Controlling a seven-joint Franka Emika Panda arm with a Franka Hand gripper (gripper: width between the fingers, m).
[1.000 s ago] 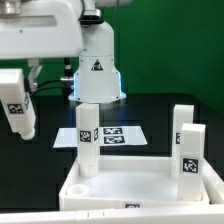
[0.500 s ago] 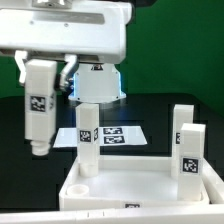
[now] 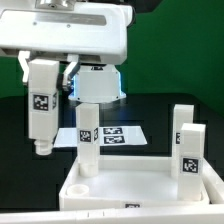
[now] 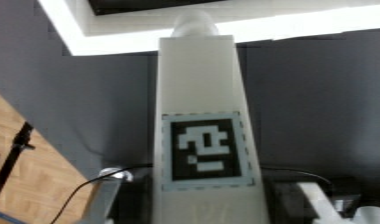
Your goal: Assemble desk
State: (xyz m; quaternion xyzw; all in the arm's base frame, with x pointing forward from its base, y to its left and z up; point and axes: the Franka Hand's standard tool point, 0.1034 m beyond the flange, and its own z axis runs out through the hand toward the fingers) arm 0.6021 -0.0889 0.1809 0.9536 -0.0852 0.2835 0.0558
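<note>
My gripper [image 3: 45,64] is shut on the top of a white desk leg [image 3: 41,108]. The leg hangs upright with its tag facing the camera, above the black table at the exterior view's left, apart from the desk top. The desk top [image 3: 140,188] lies flat at the front with three legs standing in its corners: one at the far left [image 3: 88,140] and two at the right [image 3: 190,152] [image 3: 181,122]. In the wrist view the held leg [image 4: 201,110] fills the middle between my fingers [image 4: 109,196], and my gripper [image 4: 208,208] is closed on it.
The marker board [image 3: 112,135] lies flat on the black table behind the desk top. The robot base [image 3: 97,78] stands at the back. The arm's white body [image 3: 70,30] hangs over the upper left of the scene.
The held leg went from tilted at the far left to upright and moved toward the exterior view's right.
</note>
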